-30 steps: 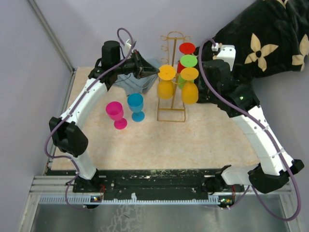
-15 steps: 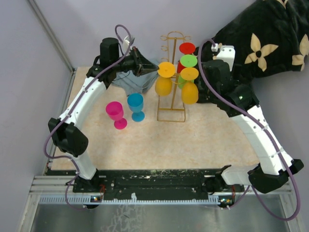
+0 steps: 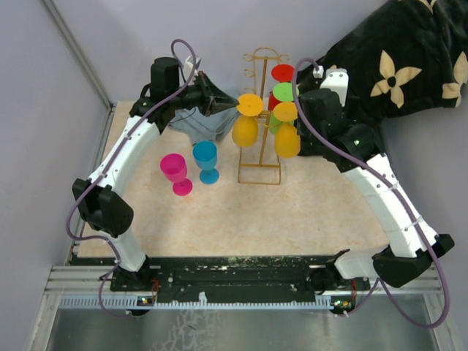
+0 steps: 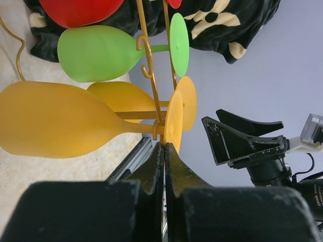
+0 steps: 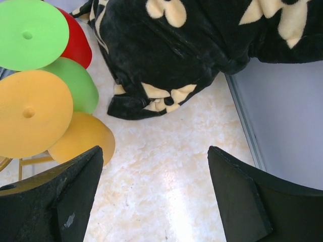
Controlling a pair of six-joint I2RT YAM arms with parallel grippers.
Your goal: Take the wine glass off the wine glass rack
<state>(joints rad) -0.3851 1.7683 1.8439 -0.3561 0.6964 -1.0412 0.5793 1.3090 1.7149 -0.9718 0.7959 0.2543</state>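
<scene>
Beige tabletop (image 3: 292, 212), backed by a pale wall (image 3: 131, 29), is being shared by a pink glass (image 3: 175, 168), a blue glass (image 3: 206, 156) and the wine glass rack (image 4: 153, 85). At the left gripper (image 4: 164, 151), the fingers are being held almost together, with only a thin slit showing. Their tips are being set at the rim of the flat foot (image 4: 174, 123) of the yellow wine glass (image 4: 55, 121), and the foot is judged to be pinched between them. That glass is hanging upside down on the left side of the rack, bowl lowest. A second yellow glass (image 4: 121, 96), a green glass (image 4: 96, 53) and a red glass (image 4: 75, 10) are hanging beside it. It is being taken for light, stiff, smooth plastic, so little squeeze is being called for. The thin foot could be twisting in so narrow a pinch, and the stem just under the foot is being judged the steadier hold. Further out, the right gripper (image 5: 151, 201) is being held wide apart and empty on the rack's other side, facing a black flowered cloth (image 5: 176, 50).
</scene>
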